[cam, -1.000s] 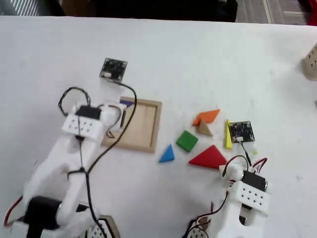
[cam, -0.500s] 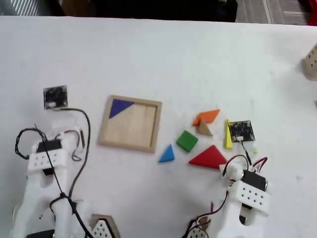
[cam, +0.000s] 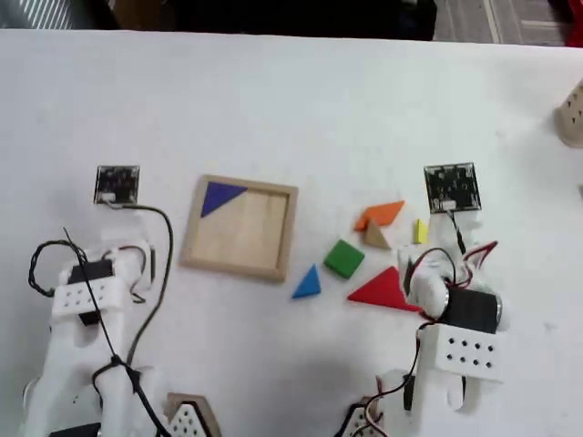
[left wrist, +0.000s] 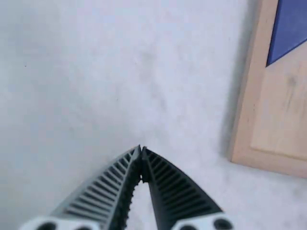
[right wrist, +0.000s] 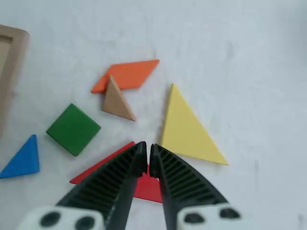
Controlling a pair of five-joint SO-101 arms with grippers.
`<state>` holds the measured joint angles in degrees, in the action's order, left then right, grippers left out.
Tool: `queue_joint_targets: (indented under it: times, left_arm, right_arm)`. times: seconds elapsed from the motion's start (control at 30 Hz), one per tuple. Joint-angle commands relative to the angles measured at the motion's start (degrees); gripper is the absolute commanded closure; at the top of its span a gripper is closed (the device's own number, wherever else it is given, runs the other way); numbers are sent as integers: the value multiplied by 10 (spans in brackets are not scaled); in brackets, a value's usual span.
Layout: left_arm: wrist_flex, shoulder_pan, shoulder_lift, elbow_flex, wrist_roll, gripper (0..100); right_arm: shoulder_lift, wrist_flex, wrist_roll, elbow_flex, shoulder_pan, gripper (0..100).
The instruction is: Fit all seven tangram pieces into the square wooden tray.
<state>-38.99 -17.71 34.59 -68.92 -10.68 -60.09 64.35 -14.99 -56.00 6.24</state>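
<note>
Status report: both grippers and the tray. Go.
Left gripper shut, empty, beside tray. Right gripper shut, empty, over red triangle. Dark blue triangle seated in tray corner. Nothing blocking the tray.

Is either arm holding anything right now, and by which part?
Nothing is held. The left tool and the right tool are both shut with nothing between them.

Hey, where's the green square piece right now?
In the high view the green square lies just right of the wooden tray, between the small blue triangle and the tan triangle.
</note>
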Motion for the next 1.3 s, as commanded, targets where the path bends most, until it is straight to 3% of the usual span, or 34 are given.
queue_joint_targets:
  times: [0.0, 0.13, 0.3, 0.57, 0.9, 1.07, 1.27]
  left_arm:
    - [13, 13, 16, 1, -4, 976]
    - [13, 13, 16, 1, -4, 976]
    - [11, 13, 16, 1, -4, 976]
    - [11, 15, 16, 1, -4, 976]
    - [12, 15, 16, 1, -4, 976]
    - [12, 15, 16, 1, -4, 976]
    - [12, 15, 15, 1, -4, 976]
  right_arm:
    - [-3, -14, 60, 36, -49, 977]
    - [40, -77, 118, 46, -78, 977]
    - [200, -150, 167, 69, -102, 979]
    - [427, -312, 171, 88, -97, 981]
    - [562, -310, 171, 175, -49, 981]
    - [595, -292, 170, 193, -61, 981]
    - [585, -211, 69, 195, -132, 981]
